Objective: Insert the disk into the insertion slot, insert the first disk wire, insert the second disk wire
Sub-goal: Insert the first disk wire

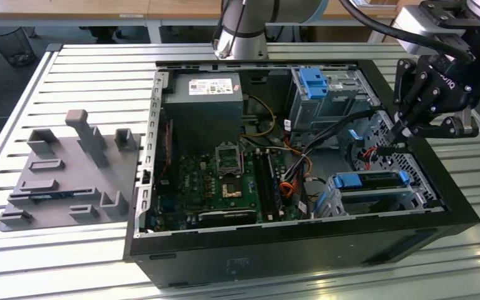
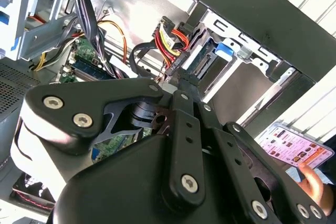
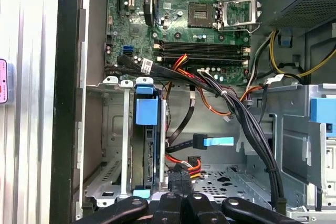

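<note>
The disk (image 1: 372, 181), in its blue carrier, sits inside the insertion slot (image 1: 409, 187) at the case's corner on the exterior view's right. In the first wrist view the disk (image 3: 149, 156) stands edge-on in the slot (image 3: 105, 145). My gripper (image 1: 390, 139) reaches into the case just behind the disk. It is shut on the black plug of a disk wire (image 3: 181, 174) with red and yellow strands, close to the disk's end (image 2: 202, 64). A second disk wire with a blue plug (image 3: 218, 141) hangs loose nearby.
A taller metal bay with a blue latch (image 1: 315, 81) stands behind the gripper. A black cable bundle (image 3: 247, 124) crosses beside it. The motherboard (image 1: 223, 181) and power supply (image 1: 202, 103) fill the case's other side. A grey fixture (image 1: 65, 169) lies outside. A hand holds a phone (image 2: 289, 142).
</note>
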{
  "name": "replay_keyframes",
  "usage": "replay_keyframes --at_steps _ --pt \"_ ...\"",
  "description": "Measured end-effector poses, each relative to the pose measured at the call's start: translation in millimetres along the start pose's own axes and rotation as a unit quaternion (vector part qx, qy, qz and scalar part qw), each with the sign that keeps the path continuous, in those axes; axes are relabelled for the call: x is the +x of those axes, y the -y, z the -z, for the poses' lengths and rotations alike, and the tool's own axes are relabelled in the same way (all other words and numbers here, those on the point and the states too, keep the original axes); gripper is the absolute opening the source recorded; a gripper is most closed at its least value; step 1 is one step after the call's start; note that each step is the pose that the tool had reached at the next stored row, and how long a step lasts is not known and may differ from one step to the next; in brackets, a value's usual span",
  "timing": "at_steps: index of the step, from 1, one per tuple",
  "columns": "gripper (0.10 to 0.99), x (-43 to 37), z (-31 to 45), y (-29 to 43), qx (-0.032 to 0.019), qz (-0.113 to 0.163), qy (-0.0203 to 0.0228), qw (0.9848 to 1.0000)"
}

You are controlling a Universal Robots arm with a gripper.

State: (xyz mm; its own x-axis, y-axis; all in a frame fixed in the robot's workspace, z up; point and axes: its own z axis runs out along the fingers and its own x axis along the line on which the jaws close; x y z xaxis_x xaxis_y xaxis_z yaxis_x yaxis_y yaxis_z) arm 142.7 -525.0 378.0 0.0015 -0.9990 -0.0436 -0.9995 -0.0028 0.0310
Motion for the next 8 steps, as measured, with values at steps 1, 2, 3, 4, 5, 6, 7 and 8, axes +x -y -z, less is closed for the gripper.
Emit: replay_keyframes --at_steps 1,2,3,4,5,6,7,8 --pt "0.106 -0.3 -0.1 0.2 0.0 0.0 0.0001 1.0" --pt "0.106 -0.6 -0.1 0.5 0.0 0.0 0.0001 1.0" --pt "0.106 -1.0 -0.1 0.8 0.0 0.0 0.0 1.0" --pt "0.106 -1.3 -0.1 1.1 0.0 0.0 0.0 1.0" --pt "0.106 -1.6 -0.1 1.5 0.0 0.0 0.0 1.0" --pt "0.106 -1.9 -0.1 1.8 0.0 0.0 0.0 1.0" --pt "0.106 -2.3 -0.1 2.0 0.0 0.0 0.0 1.0" --pt "0.106 -2.6 -0.1 2.3 0.0 0.0 0.0 1.0"
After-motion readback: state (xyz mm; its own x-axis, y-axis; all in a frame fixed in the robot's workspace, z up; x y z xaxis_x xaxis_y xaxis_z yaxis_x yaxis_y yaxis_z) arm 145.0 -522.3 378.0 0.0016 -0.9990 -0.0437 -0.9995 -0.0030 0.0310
